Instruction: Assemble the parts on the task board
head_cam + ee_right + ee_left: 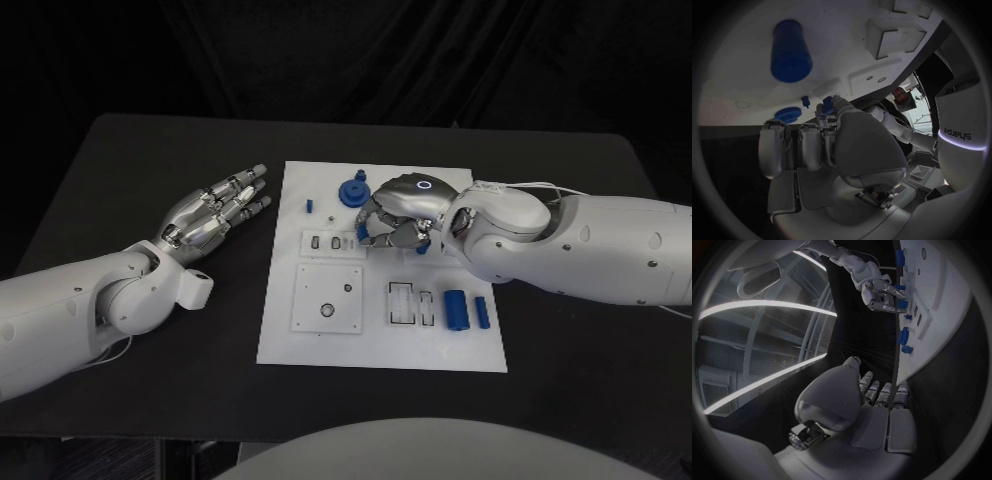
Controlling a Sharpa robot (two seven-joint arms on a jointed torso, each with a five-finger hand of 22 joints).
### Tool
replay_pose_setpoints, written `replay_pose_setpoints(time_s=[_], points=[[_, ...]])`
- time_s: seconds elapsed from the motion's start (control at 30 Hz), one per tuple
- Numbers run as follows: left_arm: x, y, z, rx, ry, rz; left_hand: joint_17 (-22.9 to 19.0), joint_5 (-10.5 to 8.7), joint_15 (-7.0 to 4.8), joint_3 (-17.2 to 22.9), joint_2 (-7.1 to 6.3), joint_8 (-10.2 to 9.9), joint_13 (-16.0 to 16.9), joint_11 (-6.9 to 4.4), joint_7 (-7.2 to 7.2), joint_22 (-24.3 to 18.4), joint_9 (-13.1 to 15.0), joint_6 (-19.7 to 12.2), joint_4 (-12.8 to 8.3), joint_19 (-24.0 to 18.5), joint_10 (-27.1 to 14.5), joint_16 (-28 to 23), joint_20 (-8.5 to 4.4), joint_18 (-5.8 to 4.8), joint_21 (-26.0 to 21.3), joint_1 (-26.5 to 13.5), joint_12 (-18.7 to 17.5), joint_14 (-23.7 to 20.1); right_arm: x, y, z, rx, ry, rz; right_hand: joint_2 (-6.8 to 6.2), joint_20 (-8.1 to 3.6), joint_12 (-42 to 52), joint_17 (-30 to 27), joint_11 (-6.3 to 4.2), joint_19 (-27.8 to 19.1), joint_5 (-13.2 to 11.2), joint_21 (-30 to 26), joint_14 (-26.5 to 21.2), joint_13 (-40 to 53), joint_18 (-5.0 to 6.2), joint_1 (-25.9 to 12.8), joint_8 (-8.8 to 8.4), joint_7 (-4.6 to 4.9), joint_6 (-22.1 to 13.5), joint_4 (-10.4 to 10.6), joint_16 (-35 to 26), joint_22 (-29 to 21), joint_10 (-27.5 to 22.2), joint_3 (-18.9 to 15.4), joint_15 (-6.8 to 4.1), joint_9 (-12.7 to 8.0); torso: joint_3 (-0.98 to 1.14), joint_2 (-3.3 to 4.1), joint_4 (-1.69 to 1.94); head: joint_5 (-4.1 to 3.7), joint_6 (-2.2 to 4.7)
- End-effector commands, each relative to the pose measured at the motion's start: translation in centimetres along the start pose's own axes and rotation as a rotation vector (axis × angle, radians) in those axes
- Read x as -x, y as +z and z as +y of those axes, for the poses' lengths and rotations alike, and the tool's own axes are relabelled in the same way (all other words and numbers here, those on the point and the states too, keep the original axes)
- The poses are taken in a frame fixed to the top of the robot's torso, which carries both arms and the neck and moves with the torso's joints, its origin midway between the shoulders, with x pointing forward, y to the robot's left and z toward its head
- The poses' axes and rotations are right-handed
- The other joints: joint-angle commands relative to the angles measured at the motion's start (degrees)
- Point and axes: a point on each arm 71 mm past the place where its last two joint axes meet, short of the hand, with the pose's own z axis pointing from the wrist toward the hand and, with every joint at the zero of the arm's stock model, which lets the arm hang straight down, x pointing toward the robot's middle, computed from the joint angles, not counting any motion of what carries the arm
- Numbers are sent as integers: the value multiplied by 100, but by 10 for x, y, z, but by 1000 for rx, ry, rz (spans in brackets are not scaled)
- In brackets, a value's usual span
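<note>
The white task board (378, 335) lies in the middle of the black table. My right hand (397, 213) hovers over its far middle with the fingers curled down. It pinches a small blue part (827, 104) between thumb and a fingertip, and the part's blue edge (361, 232) peeks out beside the fingers. A blue gear on a peg (352, 190) stands just beyond the hand, with a small blue pin (309, 206) to its left. A blue cylinder (456, 308) and a blue bar (480, 313) lie at the board's near right. My left hand (216, 210) hovers open left of the board, holding nothing.
A raised square plate with a hole (329, 297) and two narrow slots (411, 302) sit on the board's near half. Bare black table (159, 150) surrounds the board. From the left wrist view the board's edge (942, 315) runs past my left hand (873, 395).
</note>
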Motion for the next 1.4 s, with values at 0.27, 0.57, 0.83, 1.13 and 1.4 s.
replay_pose_setpoints(time_s=[0.27, 0.57, 0.83, 1.13, 1.4], points=[[-2, 1, -3, -57, -11, 13, -9, -79, 54, 4, 20, -2, -1, 42, -14, 5, -2, -24, 31, -2, -5, -21, 31, 54, 35, -55, 20, -2, -10, 5, 1, -33, -25, 61, -79, 19, 73, 554, 67, 259, 44, 66, 425, 1273, -2, -19, 20, 17, 16, -48, 38, 1240, 445, -19, 53, 203, -1, 0, -11, 44, -35], [-3, 1, -3, -57, -12, 14, -9, -93, 54, 6, 22, -2, -1, 41, -15, 6, -2, -24, 29, -2, -5, -21, 31, 54, 35, -57, 19, -2, -11, 7, 2, -43, -27, 67, -90, 27, 69, 544, 75, 261, 47, 67, 424, 1267, -2, -25, 1, 25, 0, -67, 34, 1242, 442, -20, 61, 209, 0, 0, -13, 42, -40], [-3, 2, -3, -56, -12, 15, -9, -104, 54, 8, 23, -3, -1, 42, -16, 3, -2, -27, 27, -7, -6, -21, 31, 54, 31, -58, 19, -2, -12, 8, 2, -42, -31, 85, -175, 65, 40, 542, 106, 246, -242, 26, 420, 1228, 9, -221, -225, 78, -295, -51, 43, 1238, 411, -104, 90, 185, -2, -2, -17, 38, -53], [-3, 2, -3, -55, -14, 17, -9, -107, 55, 9, 24, -3, -2, 42, -16, 4, -2, -30, 26, -4, -8, -21, 31, 54, 34, -59, 19, -2, -14, 9, 1, -49, -35, 106, -247, 91, 8, 508, 131, 229, -598, -19, 409, 1185, 19, -352, -433, 106, -610, -53, 26, 1234, 378, -210, 115, 169, -1, -4, -13, 32, -57], [-2, 2, -2, -54, -13, 15, -9, -107, 55, 9, 24, -3, -2, 42, -16, 4, -2, -30, 26, -4, -8, -21, 31, 54, 34, -59, 19, -2, -15, 8, 0, -50, -34, 108, -281, 97, -4, 473, 133, 225, -835, -43, 401, 1168, 23, -429, -479, 105, -994, -55, 9, 1233, 365, -307, 118, 98, -2, -6, -14, 40, -57]])
